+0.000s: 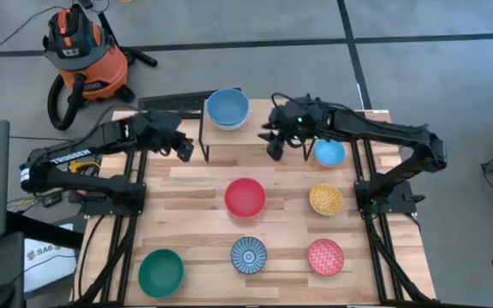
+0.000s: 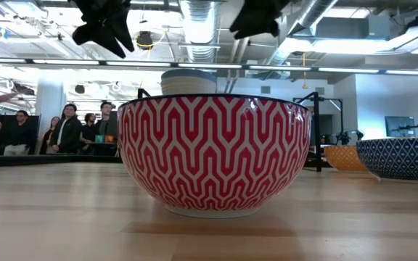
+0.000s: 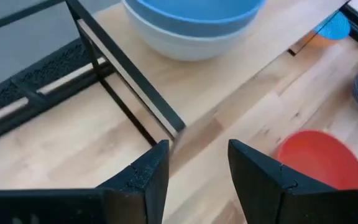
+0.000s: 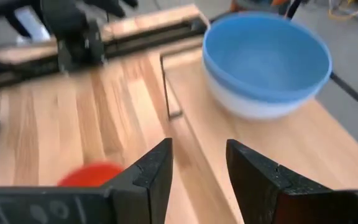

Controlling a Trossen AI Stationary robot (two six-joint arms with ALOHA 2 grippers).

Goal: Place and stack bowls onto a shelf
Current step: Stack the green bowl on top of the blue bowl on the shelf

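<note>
1. High view: the shelf (image 1: pixel 240 137) stands at the far middle of the table (image 1: pixel 195 214). A blue bowl (image 1: pixel 228 108) sits nested in a white bowl on it. The left gripper (image 1: pixel 182 147) hovers beside the shelf's left end, the right gripper (image 1: pixel 274 141) at its right end.
2. Low view: the pink-red zigzag-patterned bowl (image 2: pixel 214 154) fills the foreground.
3. Left wrist view: the left fingers (image 3: pixel 154 177) are apart and hold nothing.
4. Right wrist view: the right fingers (image 4: pixel 157 174) are also apart and empty.
</note>
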